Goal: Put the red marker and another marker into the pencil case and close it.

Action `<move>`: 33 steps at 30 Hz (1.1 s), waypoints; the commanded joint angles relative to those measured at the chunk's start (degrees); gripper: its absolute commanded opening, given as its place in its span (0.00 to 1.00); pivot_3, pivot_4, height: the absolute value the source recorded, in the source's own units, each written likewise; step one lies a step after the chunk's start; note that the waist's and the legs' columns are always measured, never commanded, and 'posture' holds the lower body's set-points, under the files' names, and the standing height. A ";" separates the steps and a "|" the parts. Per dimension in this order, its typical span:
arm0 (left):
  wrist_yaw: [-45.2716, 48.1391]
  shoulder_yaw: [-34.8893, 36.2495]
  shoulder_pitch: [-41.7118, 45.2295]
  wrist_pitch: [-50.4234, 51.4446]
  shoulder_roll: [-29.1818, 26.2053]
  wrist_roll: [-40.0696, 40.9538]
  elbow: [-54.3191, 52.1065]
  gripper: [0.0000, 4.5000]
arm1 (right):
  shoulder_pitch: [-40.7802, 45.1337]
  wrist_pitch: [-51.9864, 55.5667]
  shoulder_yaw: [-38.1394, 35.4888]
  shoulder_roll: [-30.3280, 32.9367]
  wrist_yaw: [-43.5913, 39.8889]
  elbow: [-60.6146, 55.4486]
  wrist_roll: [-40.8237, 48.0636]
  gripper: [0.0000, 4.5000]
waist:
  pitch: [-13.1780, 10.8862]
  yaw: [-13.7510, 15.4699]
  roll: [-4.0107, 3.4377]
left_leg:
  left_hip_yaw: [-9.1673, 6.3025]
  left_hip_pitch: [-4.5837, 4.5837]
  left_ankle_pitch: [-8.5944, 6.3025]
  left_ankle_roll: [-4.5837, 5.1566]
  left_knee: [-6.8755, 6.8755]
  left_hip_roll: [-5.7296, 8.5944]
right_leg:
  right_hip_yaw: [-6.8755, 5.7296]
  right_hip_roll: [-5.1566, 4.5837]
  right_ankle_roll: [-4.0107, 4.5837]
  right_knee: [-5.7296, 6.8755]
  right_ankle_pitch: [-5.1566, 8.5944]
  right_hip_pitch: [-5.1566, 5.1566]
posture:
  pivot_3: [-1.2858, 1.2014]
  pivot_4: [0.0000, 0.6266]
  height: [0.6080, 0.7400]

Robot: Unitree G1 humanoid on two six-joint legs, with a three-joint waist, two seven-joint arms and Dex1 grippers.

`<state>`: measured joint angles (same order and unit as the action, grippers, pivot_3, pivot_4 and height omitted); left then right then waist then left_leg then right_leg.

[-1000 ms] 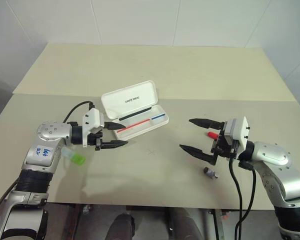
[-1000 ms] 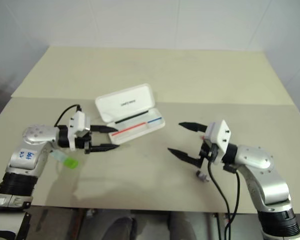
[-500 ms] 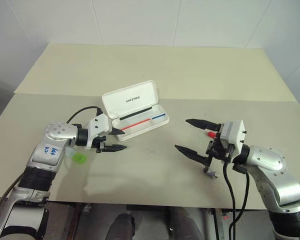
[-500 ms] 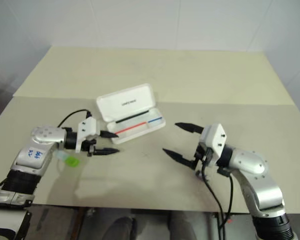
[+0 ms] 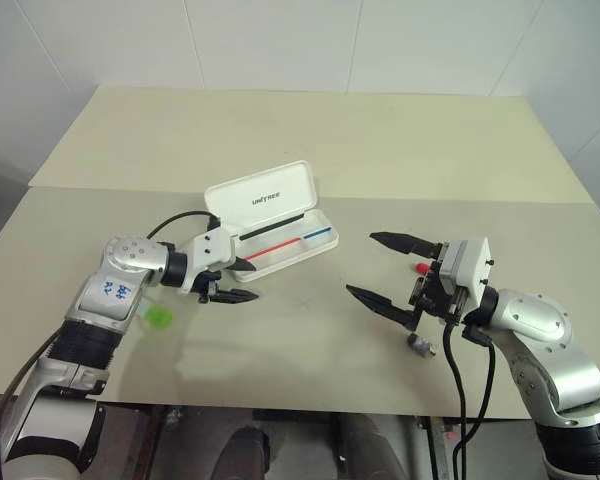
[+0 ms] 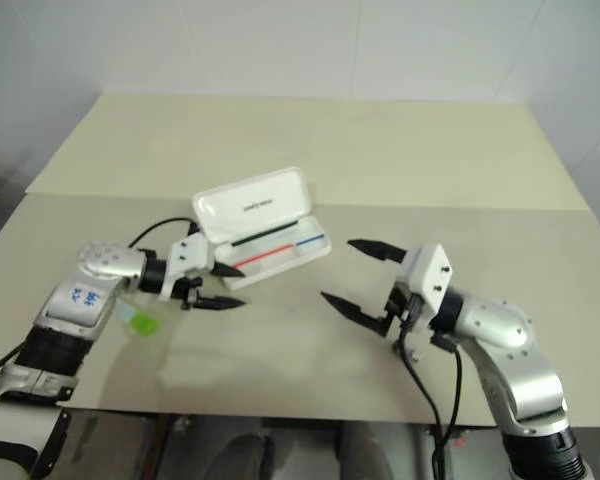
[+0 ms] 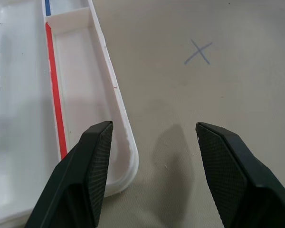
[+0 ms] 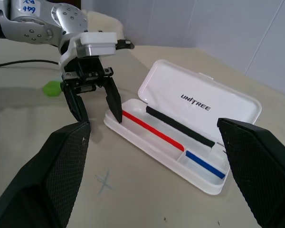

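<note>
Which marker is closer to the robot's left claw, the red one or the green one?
The green-ended marker. It lies on the table beside the left arm, behind the left gripper. The red marker lies across the table, behind the right gripper.

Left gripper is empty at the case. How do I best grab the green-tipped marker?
Likely from above, after pulling the left gripper back: the marker lies flat on the table beside that forearm. Grip across its thick barrel just behind the green end, the part that shows.

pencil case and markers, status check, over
Both grippers open, empty: left gripper at open pencil case. Red marker behind right gripper; green marker on table. Nothing in the way.
</note>
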<state>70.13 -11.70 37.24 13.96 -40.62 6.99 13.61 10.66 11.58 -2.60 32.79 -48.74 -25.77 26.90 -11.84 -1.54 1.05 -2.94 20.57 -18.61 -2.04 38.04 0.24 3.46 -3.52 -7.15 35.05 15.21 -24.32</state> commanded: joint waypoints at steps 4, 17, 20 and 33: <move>2.28 -1.50 3.88 1.68 -1.39 -2.35 0.81 0.35 | 1.13 -0.71 0.00 -0.57 1.22 -2.73 0.28 1.00 | 0.00 -0.03 0.00 | 0.00 0.05 0.00 0.00 0.00 0.00 | 0.00 0.01 0.00 0.00 0.00 -0.05 | 0.52 0.24 1.00; 6.50 -4.19 6.58 0.30 -2.64 -5.37 0.45 0.01 | 3.66 -0.50 -0.04 -0.52 1.50 -1.98 0.41 1.00 | 0.00 -0.05 0.00 | 0.00 0.09 0.00 0.01 0.01 0.00 | 0.01 0.00 0.00 0.06 0.00 -0.09 | 0.52 0.24 1.00; 5.82 -3.22 6.20 0.59 -2.06 -4.28 -0.77 0.01 | 3.86 -0.44 -0.02 -0.41 1.29 -1.78 0.45 1.00 | 0.00 -0.01 0.00 | 0.00 0.11 0.00 0.01 0.02 0.00 | 0.00 0.00 0.00 0.06 0.00 -0.09 | 0.52 0.24 1.00; 5.33 -0.66 -2.06 9.49 -2.73 2.44 -18.90 0.01 | 5.10 0.33 -0.24 0.37 -0.20 -0.66 1.07 1.00 | 0.00 -0.05 0.00 | -0.11 0.45 0.00 0.01 0.16 0.00 | -0.03 -0.01 -0.01 0.34 0.00 -0.35 | 0.52 0.24 1.00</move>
<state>75.03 -13.74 35.64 23.21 -42.60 7.49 -1.75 15.01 12.07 -2.49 32.60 -48.53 -25.36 27.08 -11.84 -1.59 1.05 -3.05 21.02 -18.61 -2.03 38.21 0.24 3.43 -3.53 -7.15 35.40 15.21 -24.67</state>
